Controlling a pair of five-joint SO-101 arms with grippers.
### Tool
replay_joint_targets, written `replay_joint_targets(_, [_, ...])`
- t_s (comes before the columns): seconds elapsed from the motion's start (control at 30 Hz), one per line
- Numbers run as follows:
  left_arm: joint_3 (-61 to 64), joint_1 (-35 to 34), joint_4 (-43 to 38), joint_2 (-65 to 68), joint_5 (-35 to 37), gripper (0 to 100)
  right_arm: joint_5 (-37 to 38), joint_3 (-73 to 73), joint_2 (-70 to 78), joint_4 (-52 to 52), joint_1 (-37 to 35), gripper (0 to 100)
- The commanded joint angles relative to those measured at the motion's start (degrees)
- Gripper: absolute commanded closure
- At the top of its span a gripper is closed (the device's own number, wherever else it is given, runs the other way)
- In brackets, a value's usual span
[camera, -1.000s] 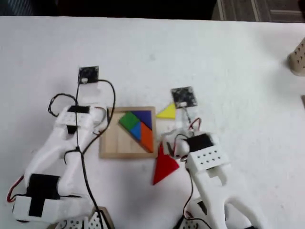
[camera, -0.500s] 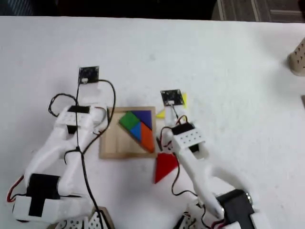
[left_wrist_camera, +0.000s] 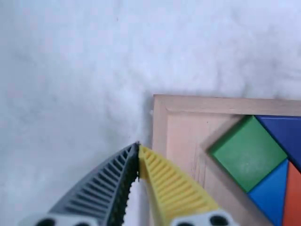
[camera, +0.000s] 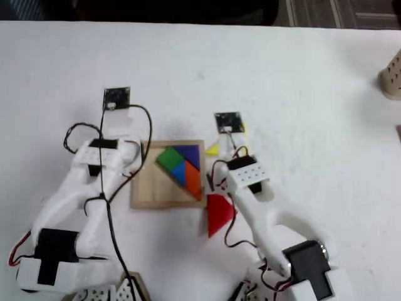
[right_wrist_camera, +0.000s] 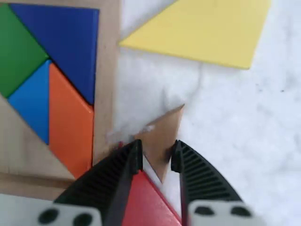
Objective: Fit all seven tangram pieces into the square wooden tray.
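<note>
Over the last second your right arm (camera: 260, 210) has swung in from beside the red triangle (camera: 217, 214) toward the right wall of the tray (camera: 150, 188). Its wrist board (camera: 228, 122) now covers part of the yellow triangle (camera: 212, 150). Your left arm (camera: 84, 182) has not moved. The tray lies between the two arms, closer to the near edge of the surface (camera: 301, 94) than to the far one. Four pieces sit in it: a dark blue triangle (camera: 189, 153) in the far right corner, a green square (camera: 168, 158) beside it along the far wall, an orange piece (camera: 193, 180) down the right wall, and a light blue triangle (camera: 178, 172) wedged between green and orange. The left and near parts of the tray are bare wood. The yellow triangle rests on the surface just outside the far right corner, and the red one just outside the near right corner. Your right tool (right_wrist_camera: 156, 155) pinches a small brown triangle (right_wrist_camera: 162, 136) just beside the right wall, between yellow and red, with its tip meeting the red piece. Your left tool (left_wrist_camera: 138, 150) has its tips pressed together, just outside the tray's left wall.
</note>
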Motion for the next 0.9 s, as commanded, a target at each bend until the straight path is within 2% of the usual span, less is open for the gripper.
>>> replay_joint_targets(0.0, [-1.7, -0.7, 0.8, -2.8, -0.6, 98, 0.0, -2.5, 0.0, -1.5, 4.8, 89.6])
replay_joint_targets(0.2, [-1.7, -0.7, 0.8, -2.8, -0.6, 98, 0.1, -3.3, 0.5, -1.1, 12.1, 89.6])
replay_joint_targets(0.37, [-1.6, -0.7, 0.8, -2.8, -0.6, 98, 4.9, -3.7, 0.0, -1.1, 11.7, 88.9])
replay_joint_targets(0.5, [-0.5, -0.7, 0.4, -3.0, -0.6, 98, 5.1, -4.2, 0.0, -0.9, 10.2, 80.0])
replay_joint_targets(0.67, [-0.6, -0.7, 0.4, -3.1, -0.6, 98, -2.5, -8.0, 0.4, 0.7, 9.8, 81.2])
replay_joint_targets(0.87, [-0.6, -0.7, 0.4, -3.1, -0.6, 98, -4.1, -8.9, 0.5, 0.5, 9.9, 81.3])
